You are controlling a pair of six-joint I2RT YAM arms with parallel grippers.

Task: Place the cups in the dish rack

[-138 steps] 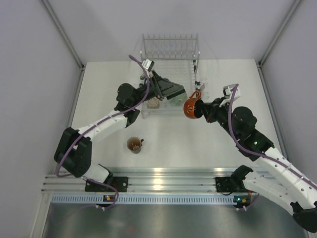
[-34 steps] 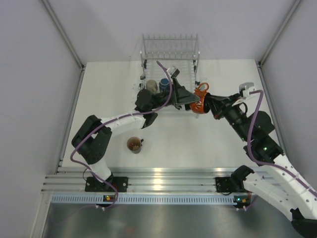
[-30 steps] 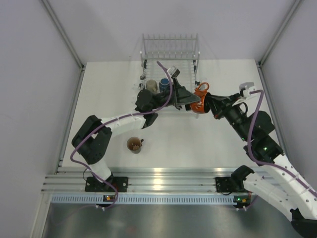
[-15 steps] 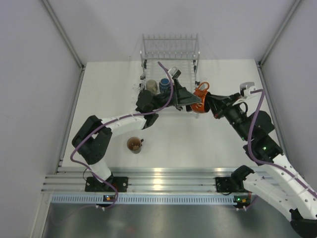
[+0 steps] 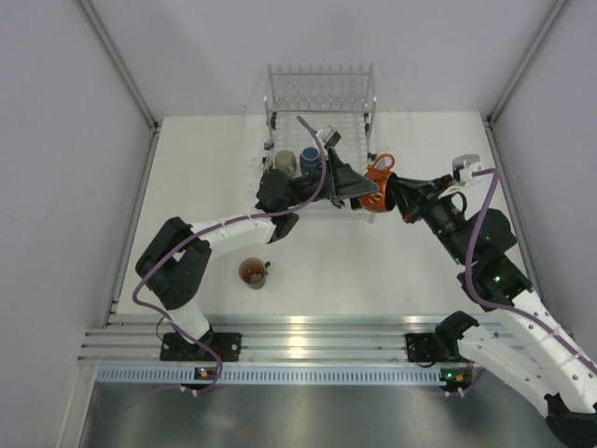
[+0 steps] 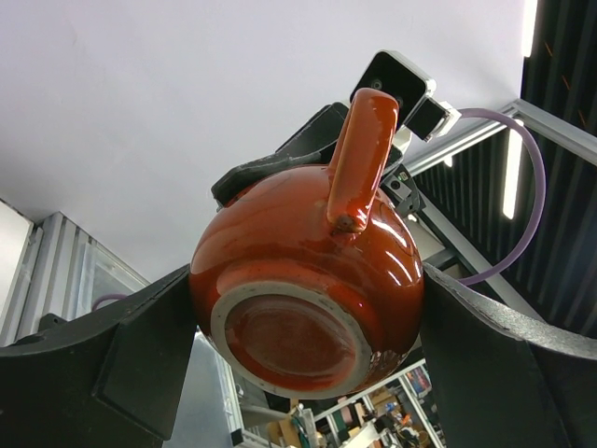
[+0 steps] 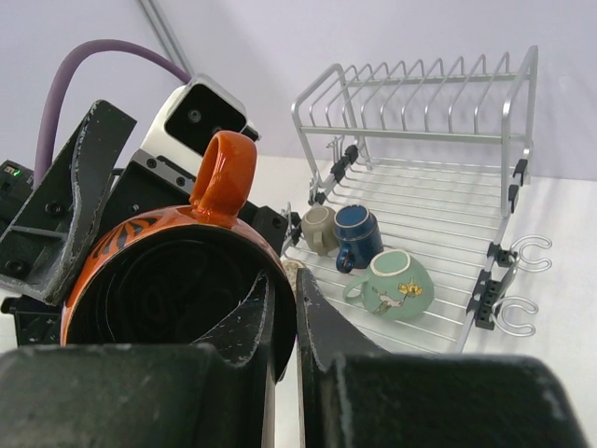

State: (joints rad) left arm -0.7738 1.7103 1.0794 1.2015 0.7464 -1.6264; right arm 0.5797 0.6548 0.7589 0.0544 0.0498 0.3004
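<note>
The orange-brown mug hangs in the air at the dish rack's near right corner. My right gripper is shut on its rim, one finger inside and one outside. My left gripper is open, its fingers standing on both sides of the mug's body, close against it. The wire dish rack holds a beige mug, a dark blue mug and a mint-green mug. The mint-green one is hidden under my left gripper from the top. The black mug is out of view.
A tan mug stands on the table in front of the rack, left of centre. The rim of another mug shows at the rack's near edge. Upright tines line the rack's far end. White walls close in both sides.
My right gripper has carried the orange-brown mug up a little at the rack's near right side. My left arm swung right to meet it.
</note>
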